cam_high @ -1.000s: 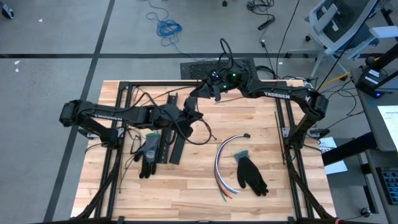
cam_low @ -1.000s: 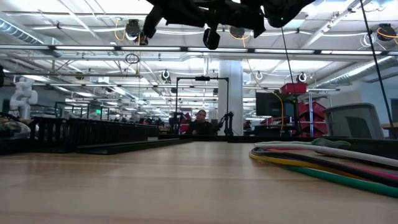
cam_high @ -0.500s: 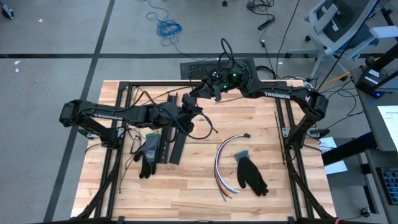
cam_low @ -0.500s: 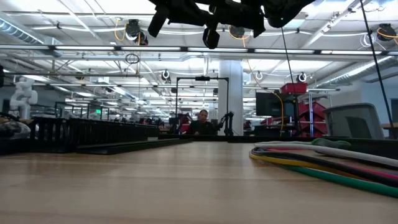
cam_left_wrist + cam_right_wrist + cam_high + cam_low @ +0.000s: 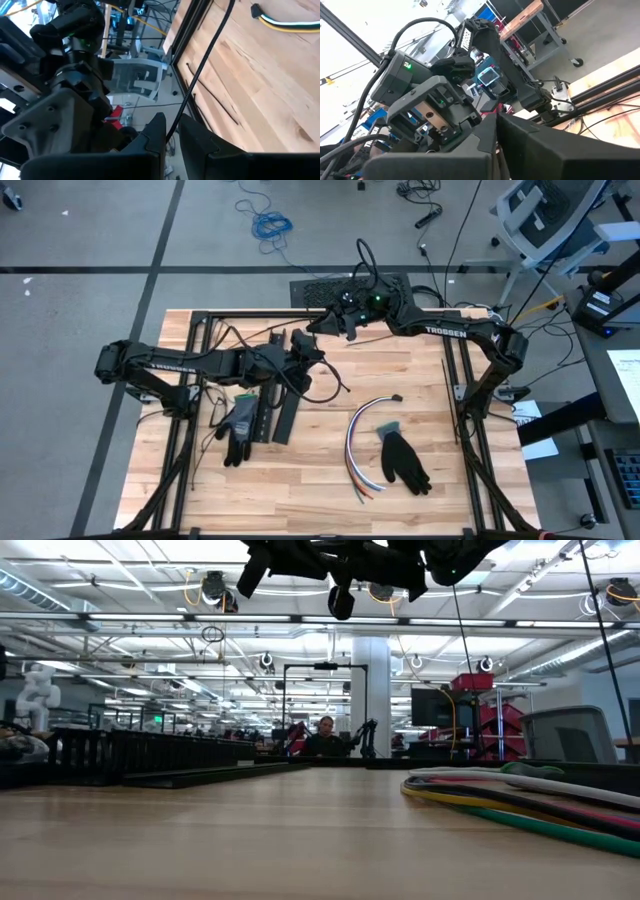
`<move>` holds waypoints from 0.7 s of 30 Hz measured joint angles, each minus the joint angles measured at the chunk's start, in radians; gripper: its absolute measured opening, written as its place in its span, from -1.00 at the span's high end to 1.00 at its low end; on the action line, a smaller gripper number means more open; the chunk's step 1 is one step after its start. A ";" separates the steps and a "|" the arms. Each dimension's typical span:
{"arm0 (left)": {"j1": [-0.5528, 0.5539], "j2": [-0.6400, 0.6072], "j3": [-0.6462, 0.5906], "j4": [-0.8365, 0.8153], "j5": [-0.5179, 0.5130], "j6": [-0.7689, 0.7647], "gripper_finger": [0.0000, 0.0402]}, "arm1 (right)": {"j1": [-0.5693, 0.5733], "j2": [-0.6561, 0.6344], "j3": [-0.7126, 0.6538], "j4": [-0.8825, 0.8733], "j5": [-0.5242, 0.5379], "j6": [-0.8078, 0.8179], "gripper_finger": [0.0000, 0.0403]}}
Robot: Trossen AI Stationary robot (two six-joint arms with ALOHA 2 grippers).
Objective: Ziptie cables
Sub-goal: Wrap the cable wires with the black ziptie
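Observation:
The cables (image 5: 362, 442), a curved bundle of white, grey, orange, blue and green wires, lie flat on the wooden table right of centre, also seen in the low view (image 5: 520, 805). No gripper touches them. My left gripper (image 5: 312, 360) hovers over the table's far middle, shut on a thin black zip tie (image 5: 330, 390). My right gripper (image 5: 312, 327) sits just beyond it toward the far edge. Its fingers (image 5: 497, 122) are shut, with nothing showing between them. My left gripper pinches the thin black zip tie (image 5: 175, 127) between its two fingertips. The fingers come nearly level from the table's left. From the pinch the strand (image 5: 200, 75) runs out ahead of the fingers and curves in a slack arc over the table.
Two black gloves (image 5: 405, 460) lie on the table, one by the black slotted strips (image 5: 272, 415) at left (image 5: 240, 430), one beside the cables. Another thin black strand (image 5: 215, 97) lies on the wood near the right frame rail. Black frame rails run along both table sides.
My left gripper has turned a little at the wrist without shifting place. The zip tie hanging from it was curled into an open arc. It has since kept about the same arc, with its free end pointing toward the table's right.

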 joint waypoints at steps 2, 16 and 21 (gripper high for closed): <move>0.000 0.000 0.000 0.000 0.000 0.000 0.75 | -0.001 0.000 0.000 -0.003 0.000 -0.004 0.99; -0.010 -0.006 0.000 -0.014 -0.037 -0.132 0.75 | -0.018 0.000 0.000 -0.003 -0.026 -0.047 1.00; -0.011 -0.030 0.025 -0.013 -0.087 -0.248 0.75 | -0.027 0.000 0.000 0.002 -0.040 -0.049 1.00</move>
